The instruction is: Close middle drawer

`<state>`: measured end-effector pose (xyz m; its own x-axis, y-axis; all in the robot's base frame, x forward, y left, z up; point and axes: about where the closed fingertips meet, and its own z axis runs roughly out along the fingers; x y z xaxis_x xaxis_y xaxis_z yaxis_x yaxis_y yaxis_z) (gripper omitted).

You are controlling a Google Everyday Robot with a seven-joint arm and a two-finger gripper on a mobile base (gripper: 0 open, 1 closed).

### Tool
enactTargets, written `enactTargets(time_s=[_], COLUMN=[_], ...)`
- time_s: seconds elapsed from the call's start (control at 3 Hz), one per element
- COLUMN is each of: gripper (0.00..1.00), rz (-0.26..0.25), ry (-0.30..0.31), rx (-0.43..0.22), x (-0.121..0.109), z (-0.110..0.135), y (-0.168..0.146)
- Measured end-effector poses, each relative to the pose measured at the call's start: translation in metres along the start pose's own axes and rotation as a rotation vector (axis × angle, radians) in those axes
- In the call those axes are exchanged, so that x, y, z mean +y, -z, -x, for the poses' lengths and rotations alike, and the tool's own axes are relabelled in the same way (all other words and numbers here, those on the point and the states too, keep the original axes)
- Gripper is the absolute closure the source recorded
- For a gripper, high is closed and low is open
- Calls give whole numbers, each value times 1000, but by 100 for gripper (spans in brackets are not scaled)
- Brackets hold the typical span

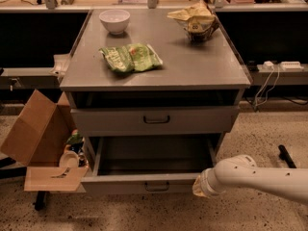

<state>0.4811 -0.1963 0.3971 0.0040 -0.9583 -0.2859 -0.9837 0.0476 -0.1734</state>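
Note:
The middle drawer [144,183] is a wide, shallow grey metal drawer. It stands pulled far out of the grey cabinet and its inside looks empty. Its short front panel carries a small dark loop handle [157,186] at the centre. My white arm [260,177] reaches in from the right edge at low height. My gripper [198,187] is at the right end of the drawer's front panel, up against it or just beside it. Above, the taller-fronted top drawer [155,120] stands out a little from the cabinet.
On the cabinet top [202,64] are a white bowl [114,20], a green snack bag [131,57] and a crumpled tan bag [195,18]. An open cardboard box [41,143] with small items stands left of the drawer. Cables and a power strip [279,66] are at the right.

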Motion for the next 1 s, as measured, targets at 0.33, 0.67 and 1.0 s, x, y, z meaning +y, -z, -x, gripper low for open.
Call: enactTargets(time_s=[0.33, 0.67, 1.0], gripper=[52, 28, 6], rz=[0, 0, 0], ry=[0, 0, 0], rx=[0, 0, 0], x=[0, 0, 0], z=[0, 0, 0], y=[0, 0, 0])
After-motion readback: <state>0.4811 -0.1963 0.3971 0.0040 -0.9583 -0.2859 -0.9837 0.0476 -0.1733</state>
